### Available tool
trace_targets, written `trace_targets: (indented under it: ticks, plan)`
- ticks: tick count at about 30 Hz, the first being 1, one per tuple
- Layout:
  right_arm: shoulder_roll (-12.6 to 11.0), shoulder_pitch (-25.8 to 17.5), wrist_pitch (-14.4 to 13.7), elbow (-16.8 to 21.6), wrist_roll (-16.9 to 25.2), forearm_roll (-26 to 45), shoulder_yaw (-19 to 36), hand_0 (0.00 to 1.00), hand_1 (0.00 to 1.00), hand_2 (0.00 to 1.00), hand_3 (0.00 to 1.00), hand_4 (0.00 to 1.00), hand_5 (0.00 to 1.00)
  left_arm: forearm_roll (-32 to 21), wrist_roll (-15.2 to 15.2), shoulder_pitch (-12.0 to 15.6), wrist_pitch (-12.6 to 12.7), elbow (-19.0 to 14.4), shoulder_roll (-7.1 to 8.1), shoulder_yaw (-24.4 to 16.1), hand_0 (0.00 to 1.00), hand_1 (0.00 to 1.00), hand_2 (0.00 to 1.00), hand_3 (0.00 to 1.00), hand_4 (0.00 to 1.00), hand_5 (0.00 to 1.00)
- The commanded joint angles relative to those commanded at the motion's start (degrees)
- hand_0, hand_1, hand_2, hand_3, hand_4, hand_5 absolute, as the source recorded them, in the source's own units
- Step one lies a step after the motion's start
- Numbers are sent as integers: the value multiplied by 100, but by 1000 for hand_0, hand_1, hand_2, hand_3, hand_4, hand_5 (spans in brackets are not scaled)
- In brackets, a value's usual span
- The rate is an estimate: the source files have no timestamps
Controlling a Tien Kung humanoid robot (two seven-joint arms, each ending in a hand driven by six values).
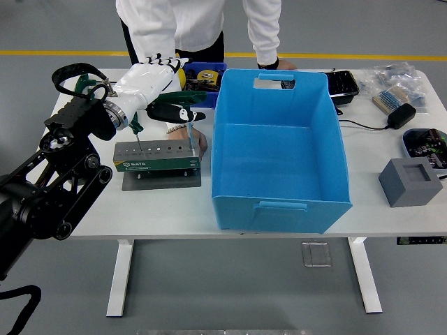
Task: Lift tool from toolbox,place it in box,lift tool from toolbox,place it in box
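A grey tool stand (155,158) sits on the table's left half, on a flat plate. A green T-handle wrench (198,98) stands upright in its right end; a smaller one (135,126) stands near its left end. My left hand (176,88) hovers over the tall wrench's handle, fingers stretched out above it and the black thumb below, open and not closed on it. A person's hand (200,142) steadies the stand's right end. The large blue box (279,202) stands empty just right of the stand.
The person stands at the far edge, the other hand resting behind the box. A small blue bin (207,71) of tools lies behind the stand. A black tray (343,84), bagged parts (394,80), an adapter (401,115) and a grey block (411,182) fill the right side.
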Motion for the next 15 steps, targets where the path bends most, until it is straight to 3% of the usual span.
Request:
trace_targets:
  ticks: [2, 3, 8, 9, 14, 15]
  plan:
    - [-6, 0, 6, 0, 0, -8, -7, 588, 558, 655, 594, 808, 845, 0, 92, -50, 32, 116, -65, 41, 976, 998, 998, 998, 998, 674]
    - [-11, 1, 9, 0, 0, -11, -12, 587, 558, 655, 595, 808, 845, 0, 145, -77, 44, 184, -103, 74, 881, 887, 910, 914, 998, 680]
    - [-27, 9, 17, 0, -1, -51, -12, 587, 558, 655, 595, 808, 845, 0, 367, -179, 136, 437, -250, 289, 881, 887, 910, 914, 998, 680]
    - [-30, 12, 17, 0, 0, -54, -16, 588, 558, 655, 595, 808, 845, 0, 406, -197, 155, 479, -273, 339, 788, 768, 785, 836, 998, 686]
    - [-46, 31, 7, 0, 6, -64, -5, 588, 558, 655, 595, 808, 845, 0, 524, -306, 270, 664, -353, 574, 788, 768, 785, 836, 998, 686]
    - [-48, 34, 5, 0, 7, -67, -2, 588, 557, 655, 595, 809, 843, 0, 535, -325, 284, 692, -363, 601, 660, 630, 648, 720, 998, 694]
